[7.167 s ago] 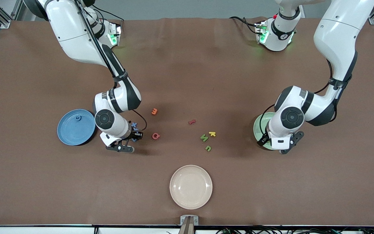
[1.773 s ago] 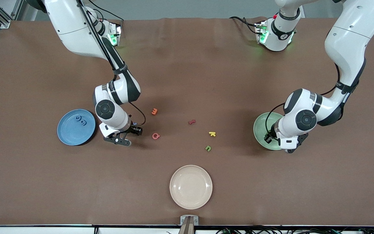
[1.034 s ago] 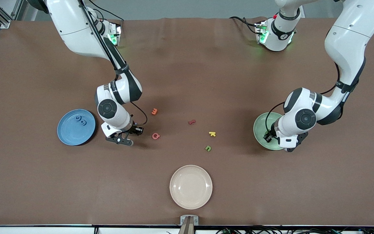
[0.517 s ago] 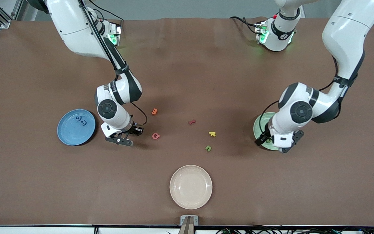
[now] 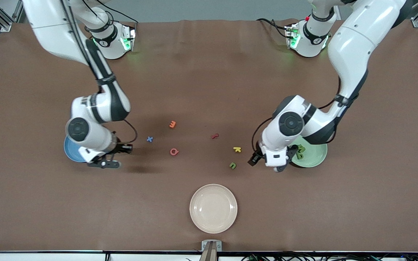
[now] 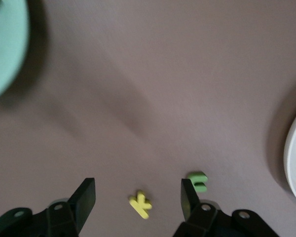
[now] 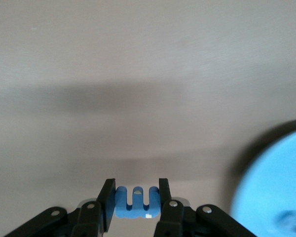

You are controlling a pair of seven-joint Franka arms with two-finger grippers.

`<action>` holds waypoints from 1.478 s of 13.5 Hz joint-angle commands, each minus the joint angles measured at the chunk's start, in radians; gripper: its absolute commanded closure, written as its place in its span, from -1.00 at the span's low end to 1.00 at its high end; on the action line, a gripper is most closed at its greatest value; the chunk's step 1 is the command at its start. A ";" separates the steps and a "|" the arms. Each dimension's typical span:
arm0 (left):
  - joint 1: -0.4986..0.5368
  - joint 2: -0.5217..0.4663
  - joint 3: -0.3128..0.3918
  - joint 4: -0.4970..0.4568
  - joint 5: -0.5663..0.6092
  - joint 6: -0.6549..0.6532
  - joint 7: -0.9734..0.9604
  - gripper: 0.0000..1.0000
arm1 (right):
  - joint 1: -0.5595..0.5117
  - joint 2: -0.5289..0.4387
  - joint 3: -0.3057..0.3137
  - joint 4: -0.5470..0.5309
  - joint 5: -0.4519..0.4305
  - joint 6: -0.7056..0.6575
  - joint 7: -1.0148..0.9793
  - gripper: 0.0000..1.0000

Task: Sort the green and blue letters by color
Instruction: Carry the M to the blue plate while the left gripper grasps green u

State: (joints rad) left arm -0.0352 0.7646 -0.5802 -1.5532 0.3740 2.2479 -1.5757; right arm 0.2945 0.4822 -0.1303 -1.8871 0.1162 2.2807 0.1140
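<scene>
My right gripper (image 5: 103, 163) hangs over the table at the edge of the blue plate (image 5: 69, 152), shut on a blue letter (image 7: 136, 204) that fills the gap of the right gripper (image 7: 136, 197). Another blue letter, an x (image 5: 150, 139), lies on the table. Two green letters (image 5: 300, 148) rest in the green plate (image 5: 316, 156). One green letter (image 5: 233, 165) (image 6: 198, 180) lies on the table beside the yellow K (image 5: 237, 149). My left gripper (image 5: 276, 165) (image 6: 138, 197) is open and empty, up over the table between that pair and the green plate.
A cream plate (image 5: 213, 208) sits nearest the front camera. An orange letter (image 5: 172, 124), a pink letter (image 5: 173, 151) and a dark red letter (image 5: 214, 136) lie mid-table. The right arm covers most of the blue plate.
My right arm carried the blue letter toward the blue plate, uncovering the blue x. My left arm swung from the green plate toward mid-table, leaving two green letters showing in it.
</scene>
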 commanded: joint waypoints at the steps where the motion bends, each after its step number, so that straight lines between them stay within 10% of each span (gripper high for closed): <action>1: -0.115 0.105 0.060 0.186 -0.015 -0.073 -0.070 -0.48 | -0.124 -0.062 0.018 -0.026 -0.010 -0.040 -0.181 0.66; 7: -0.319 0.205 0.243 0.355 -0.099 -0.065 -0.130 -0.46 | -0.327 -0.042 0.017 -0.033 -0.013 -0.027 -0.459 0.62; 20: -0.374 0.259 0.312 0.377 -0.102 -0.022 -0.138 -0.39 | -0.374 0.003 0.020 -0.125 -0.012 0.080 -0.504 0.61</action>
State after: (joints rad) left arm -0.3933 1.0128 -0.2837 -1.2041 0.2870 2.2254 -1.7098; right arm -0.0592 0.4879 -0.1314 -1.9922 0.1152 2.3332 -0.3799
